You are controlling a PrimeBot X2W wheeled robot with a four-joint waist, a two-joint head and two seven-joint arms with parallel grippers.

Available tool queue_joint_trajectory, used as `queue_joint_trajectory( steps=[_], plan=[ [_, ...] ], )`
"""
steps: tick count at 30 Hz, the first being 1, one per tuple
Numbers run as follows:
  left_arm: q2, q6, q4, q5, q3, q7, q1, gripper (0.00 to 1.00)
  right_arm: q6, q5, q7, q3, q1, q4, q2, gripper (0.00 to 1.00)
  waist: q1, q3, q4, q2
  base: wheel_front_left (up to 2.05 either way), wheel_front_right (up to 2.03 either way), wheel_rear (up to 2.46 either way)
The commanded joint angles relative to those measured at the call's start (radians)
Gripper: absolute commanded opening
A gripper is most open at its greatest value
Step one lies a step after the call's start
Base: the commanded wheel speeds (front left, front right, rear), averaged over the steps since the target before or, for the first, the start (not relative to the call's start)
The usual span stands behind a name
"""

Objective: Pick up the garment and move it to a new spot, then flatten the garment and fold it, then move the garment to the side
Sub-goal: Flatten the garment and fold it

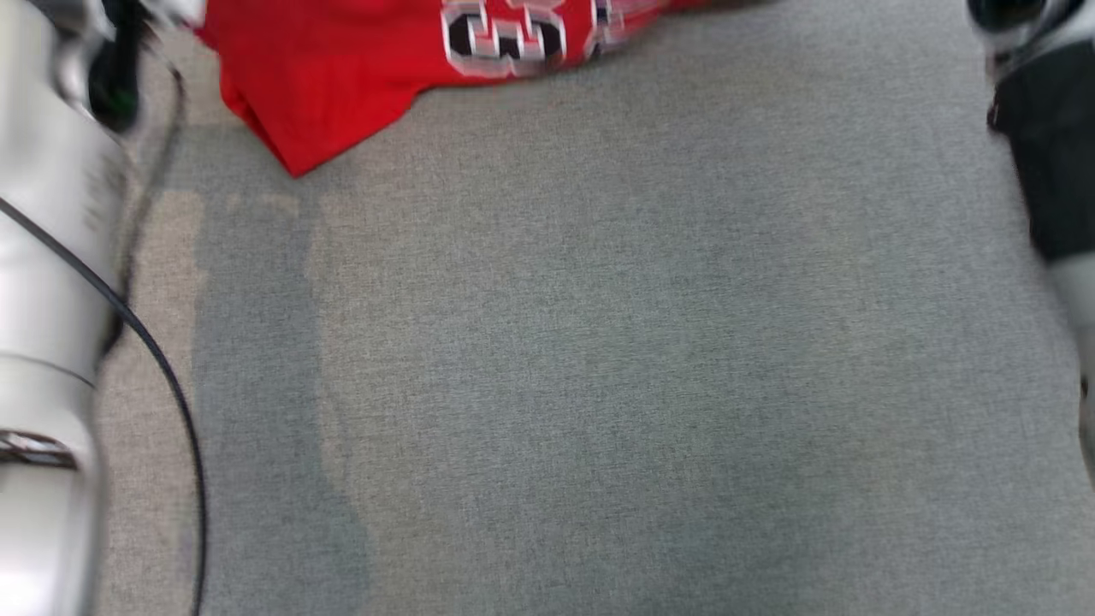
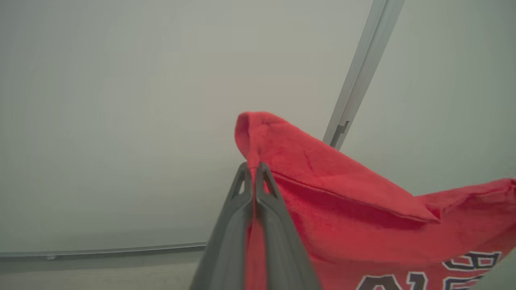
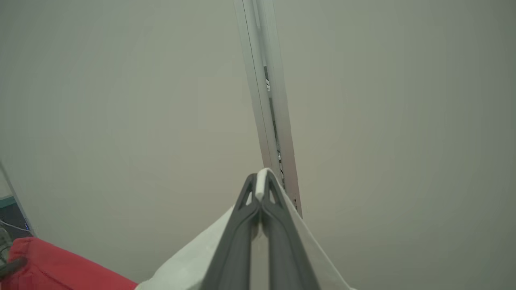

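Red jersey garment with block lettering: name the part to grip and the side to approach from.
Grip the red jersey garment along its stitched edge, at the two ends, from the outer sides, so it hangs spread between. The left gripper is shut on a folded red corner; the right gripper on pale fabric, probably its other end.

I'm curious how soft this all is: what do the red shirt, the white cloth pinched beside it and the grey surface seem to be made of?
Red shirt: soft matte knit, likely cotton jersey; it drapes in folds and has a stitched hem. White cloth: smooth, thin matte fabric, type unclear. Grey surface: matte woven textile, judging by its fine flecked weave.
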Motion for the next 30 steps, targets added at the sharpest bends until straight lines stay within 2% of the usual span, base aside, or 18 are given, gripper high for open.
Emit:
queue_joint_trajectory(
  steps=[1,5,9,13,18,23,30],
  plan=[
    [-0.005,-0.006,0.000,-0.015,-0.004,-0.024,0.042,0.00,0.000,0.011,-0.001,0.008,0.067,-0.025,-0.018,0.00,0.0000,0.004,0.009,0.0000,0.00,0.00,0.00],
    [-0.033,-0.007,-0.061,-0.033,-0.037,-0.091,0.187,0.00,0.000,0.058,-0.001,0.017,0.289,-0.152,-0.067,0.00,0.0000,-0.003,0.018,0.0000,0.00,0.00,0.00],
    [-0.009,-0.007,-0.193,-0.043,-0.027,-0.105,0.363,0.00,0.001,0.096,-0.001,0.003,0.540,-0.291,-0.096,0.00,0.0000,-0.019,0.021,0.0000,0.00,0.00,0.00],
    [-0.010,-0.008,-0.362,-0.007,0.024,-0.104,0.591,0.00,0.001,0.120,-0.002,-0.045,0.785,-0.409,-0.108,0.00,0.0000,-0.050,0.027,0.0000,0.00,0.00,0.00],
    [-0.001,0.002,-0.515,0.052,0.058,-0.105,0.839,0.00,0.001,0.141,-0.002,-0.105,1.050,-0.515,-0.091,0.00,0.0000,-0.096,0.024,0.0000,0.00,0.00,0.00],
    [0.011,0.021,-0.609,0.095,0.057,-0.105,0.996,0.00,0.001,0.137,-0.002,-0.124,1.213,-0.573,-0.078,0.00,0.0000,-0.137,0.020,0.0000,0.00,0.00,0.00],
    [0.047,0.075,-0.746,0.121,0.071,-0.105,1.195,0.00,0.001,0.119,0.046,-0.167,1.447,-0.691,-0.068,0.00,0.0000,-0.192,0.025,0.0000,0.00,0.00,0.00]
  ],
)
